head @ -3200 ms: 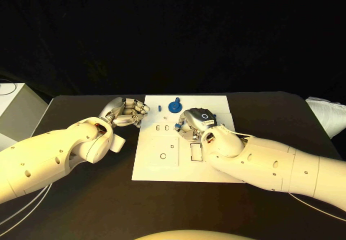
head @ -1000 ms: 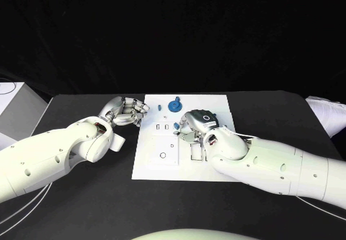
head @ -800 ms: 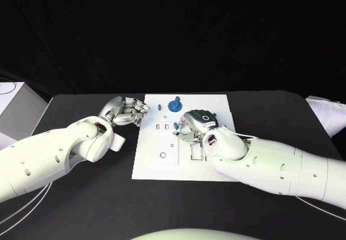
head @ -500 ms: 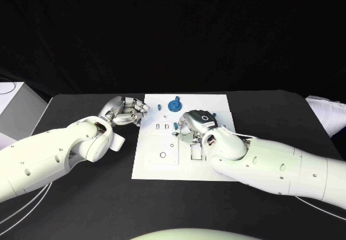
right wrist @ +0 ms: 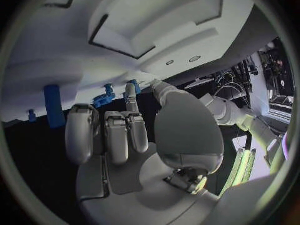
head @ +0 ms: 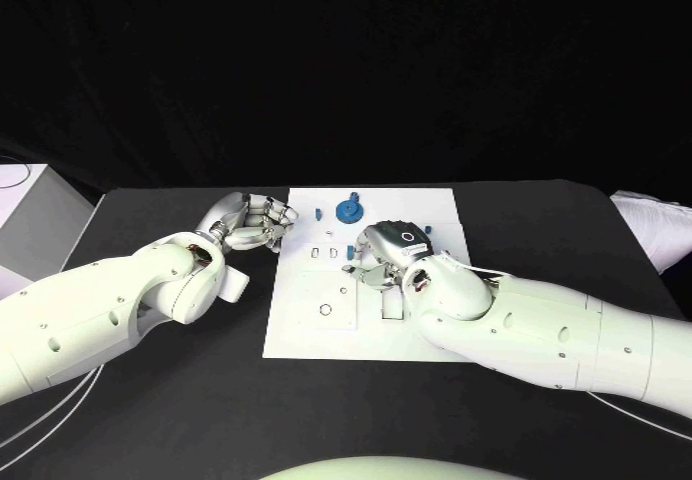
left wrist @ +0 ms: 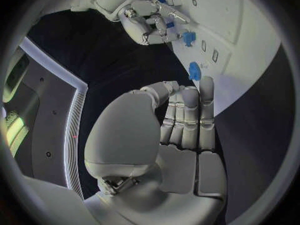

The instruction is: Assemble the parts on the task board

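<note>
Honestly, the right hand (head: pixel 392 250) has its fingers curled down onto the middle of the task board (head: pixel 433 210), and in the left wrist view its fingertips (left wrist: pixel 164 31) seem to be working a small blue part (left wrist: pixel 188 38) next to the slots, though I can't tell if it's truly pinched or just nudged. The left hand (head: pixel 255 224) sits at the board's left edge with its fingers (left wrist: pixel 187 112) pressed together and curled in, holding nothing, just beside another small blue piece (head: pixel 316 215). A blue gear-like part (head: pixel 348 211) stands near the far edge. My read: it's mid-insertion, so the next move needs careful alignment over a slot and a gentle push straight down.
</note>
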